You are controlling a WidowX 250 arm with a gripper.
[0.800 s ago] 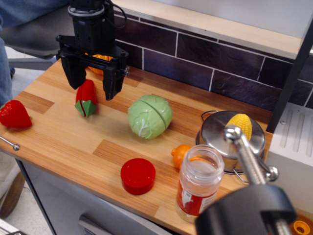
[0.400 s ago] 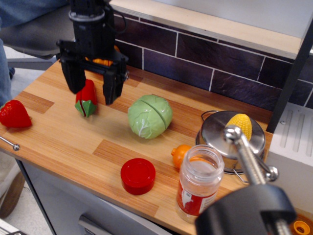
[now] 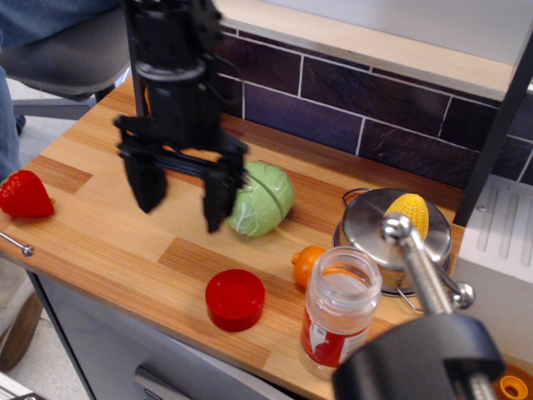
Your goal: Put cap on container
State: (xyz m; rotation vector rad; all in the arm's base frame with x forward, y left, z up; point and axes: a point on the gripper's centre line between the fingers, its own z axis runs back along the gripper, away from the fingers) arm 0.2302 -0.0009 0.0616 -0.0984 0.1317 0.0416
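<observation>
Red cap [image 3: 236, 298]; clear container [image 3: 337, 312], red-white label; green cabbage [image 3: 260, 199]; black hand [image 3: 182, 196]; red strawberry [image 3: 24, 194].

The flat round bright red plastic screw cap [image 3: 236, 299] lies flat on the wooden tabletop, close to the front edge, its top facing up. Just to its right, apart from it, the small clear plastic jar [image 3: 338, 312] stands upright at that same front edge, wide mouth open, a red-and-white label round its lower body.
</observation>
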